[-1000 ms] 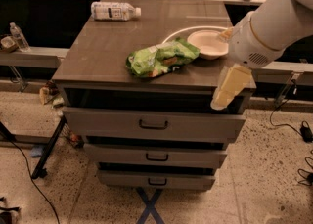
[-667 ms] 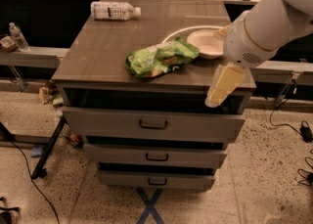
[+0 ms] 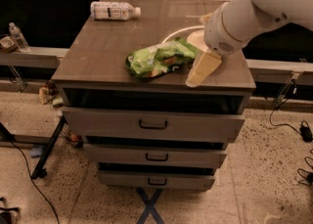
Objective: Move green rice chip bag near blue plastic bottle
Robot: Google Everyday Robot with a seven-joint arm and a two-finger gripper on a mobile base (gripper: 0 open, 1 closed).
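The green rice chip bag lies wrinkled on the middle of the brown cabinet top. The blue plastic bottle, with a white label and white cap, lies on its side at the far left corner of the top. My gripper hangs from the white arm at the right, just right of the bag and low over the front of the top. It touches nothing that I can see.
A white bowl sits behind the gripper, partly hidden by the arm. The cabinet has three drawers slightly pulled out. A small clear water bottle stands on a ledge at the left. Cables lie on the floor at the right.
The arm and gripper have moved left, from near the cabinet's right front corner to over the top beside the bag. The bag and bottle have not moved.
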